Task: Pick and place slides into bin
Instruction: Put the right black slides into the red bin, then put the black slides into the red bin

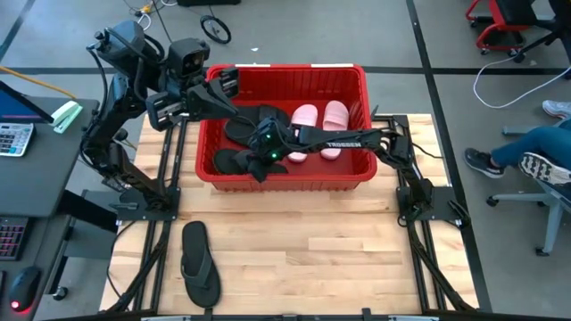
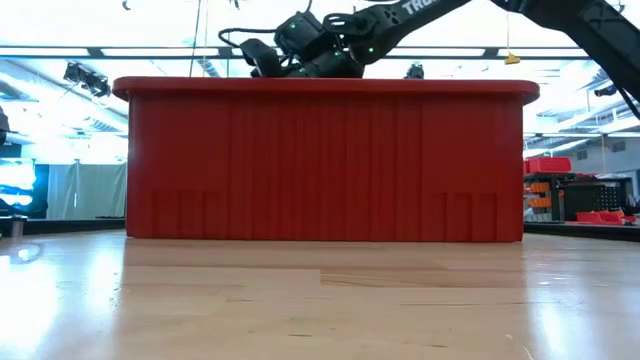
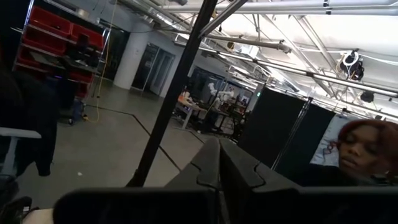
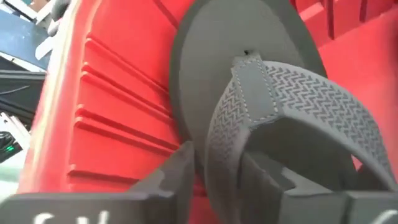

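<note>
The right pincer [image 1: 260,160] is closed on a dark grey rubber flip-flop [image 4: 261,106] with a woven, chevron-patterned strap; in the right wrist view its two dark fingers [image 4: 171,177] are on either side of the strap, and the sandal hangs against the ribbed inner wall of the bin. Seen from above, this pincer sits low inside the large rectangular bright red plastic bin [image 1: 285,176], toward its left front part, with the right arm reaching in over the right rim. Around it lie other black sandals [image 1: 234,131] on the bin's floor, and just to its right a pair of pale pink broad-strap slides [image 1: 319,122] lie side by side, toes toward the far wall. The level view shows only the bin's slotted front wall [image 2: 320,165], with the right arm's wrist above the rim.

The left pincer [image 1: 225,82] hovers at the bin's far left corner, above the rim; its fingers [image 3: 233,171] are pressed together, holding nothing.

Outside the bin, a single thin black flip-flop [image 1: 199,261] lies on the pale wooden worktop [image 1: 330,259], well apart from the bin, near the front left.
</note>
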You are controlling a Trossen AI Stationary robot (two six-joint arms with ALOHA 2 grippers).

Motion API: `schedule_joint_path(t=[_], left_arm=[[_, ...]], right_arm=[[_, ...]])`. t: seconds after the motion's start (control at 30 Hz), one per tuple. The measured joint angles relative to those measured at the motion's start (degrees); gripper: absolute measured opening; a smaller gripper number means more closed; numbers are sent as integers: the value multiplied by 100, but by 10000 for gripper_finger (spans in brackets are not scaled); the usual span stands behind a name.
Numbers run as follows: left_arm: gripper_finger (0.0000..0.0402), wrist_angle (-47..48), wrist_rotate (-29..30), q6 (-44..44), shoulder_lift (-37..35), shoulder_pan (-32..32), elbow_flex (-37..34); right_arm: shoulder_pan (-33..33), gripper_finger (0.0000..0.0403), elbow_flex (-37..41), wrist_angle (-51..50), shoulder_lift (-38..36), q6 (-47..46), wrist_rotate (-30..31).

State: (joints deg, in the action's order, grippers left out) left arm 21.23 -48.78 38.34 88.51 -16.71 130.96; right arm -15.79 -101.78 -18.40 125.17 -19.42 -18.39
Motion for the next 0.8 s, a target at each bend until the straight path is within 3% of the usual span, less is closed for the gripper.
schedule_joint_path(t=[0.17,0.43,0.8], left_arm=[[20,0,200,-2,-2,0,0],[9,0,457,-5,-2,0,0],[22,45,460,0,-5,3,0]], right_arm=[[-118,154,2,-293,49,-289,-46],[-148,152,38,-392,-74,-526,-152],[-109,135,38,-420,-1801,-331,-271]])
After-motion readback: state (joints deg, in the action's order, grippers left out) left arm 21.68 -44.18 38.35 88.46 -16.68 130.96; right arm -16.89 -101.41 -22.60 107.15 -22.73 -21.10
